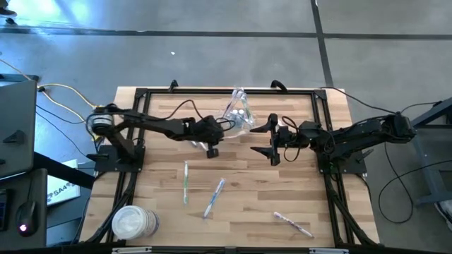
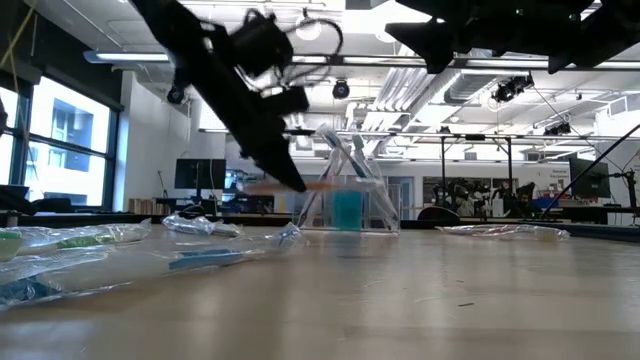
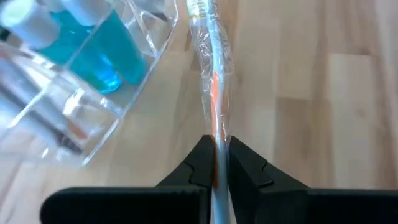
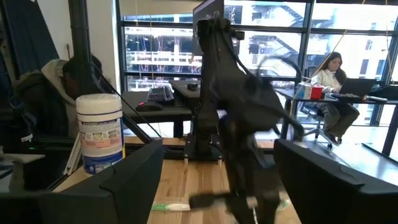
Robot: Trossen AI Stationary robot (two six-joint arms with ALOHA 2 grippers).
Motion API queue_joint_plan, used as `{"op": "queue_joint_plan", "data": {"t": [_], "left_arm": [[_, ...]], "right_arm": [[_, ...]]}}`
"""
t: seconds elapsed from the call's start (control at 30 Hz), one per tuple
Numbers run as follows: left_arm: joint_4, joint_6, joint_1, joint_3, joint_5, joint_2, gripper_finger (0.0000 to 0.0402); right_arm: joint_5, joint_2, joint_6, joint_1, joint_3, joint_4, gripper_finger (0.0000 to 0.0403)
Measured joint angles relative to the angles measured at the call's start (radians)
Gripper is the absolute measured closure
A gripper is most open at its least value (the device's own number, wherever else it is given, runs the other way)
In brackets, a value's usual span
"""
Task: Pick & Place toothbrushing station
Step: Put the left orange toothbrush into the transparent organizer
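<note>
A light wooden plank tabletop (image 1: 240,176) with a black frame along its edges fills the middle of the high view. A clear triangular rack stands near the top centre, holding wrapped items and white-capped tubes of blue liquid. Below centre lie two wrapped toothbrushes, a green one (image 1: 186,182) upright in the frame and a blue one (image 1: 214,197) slanted just right of it. A third brush (image 1: 293,224) lies lower right. A round white wipes canister sits at lower left.
</note>
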Motion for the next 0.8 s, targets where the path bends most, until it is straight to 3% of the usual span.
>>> {"op": "queue_joint_plan", "data": {"t": [0.37,0.53,0.8], "left_arm": [[-0.167,-0.036,-0.069,0.001,-0.172,-0.255,0.0382],[-0.274,-0.141,-0.066,-0.016,-0.251,-0.327,0.0382],[-0.247,-0.236,-0.073,-0.122,-0.328,-0.388,0.0382]], "right_arm": [[-0.001,0.0,0.007,0.005,0.0,-0.009,0.0105],[-0.001,0.0,0.007,0.02,0.0,-0.008,0.0105],[0.0,0.0,0.006,0.033,0.0,-0.008,0.0105]]}}
